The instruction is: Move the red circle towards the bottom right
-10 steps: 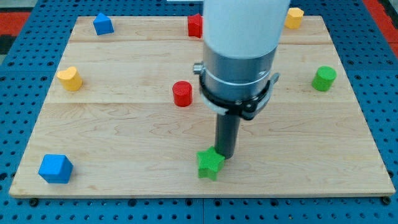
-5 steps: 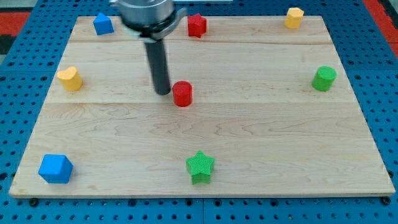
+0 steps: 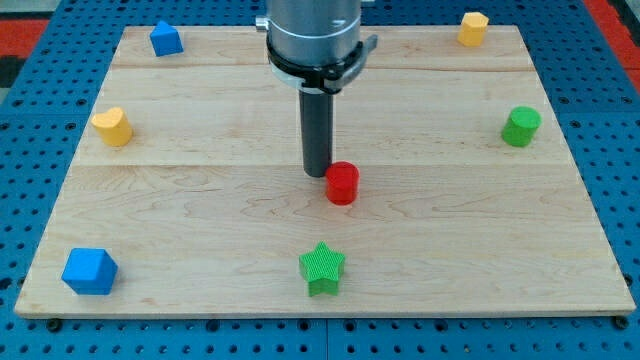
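The red circle (image 3: 342, 183), a short red cylinder, stands near the middle of the wooden board (image 3: 200, 210). My tip (image 3: 318, 174) rests on the board right against the cylinder's upper-left side, touching it. The arm's grey body hangs over the board's top middle and hides what lies behind it there.
A green star (image 3: 322, 268) lies below the red circle near the bottom edge. A blue block (image 3: 89, 270) sits at bottom left, a yellow block (image 3: 112, 126) at left, a blue block (image 3: 165, 38) at top left, a yellow block (image 3: 473, 27) at top right, a green cylinder (image 3: 520, 126) at right.
My tip moved from the green star to the red circle's upper left, then pushed it right and down. The green star shifted slightly left. The red star at the top is now hidden by the arm.
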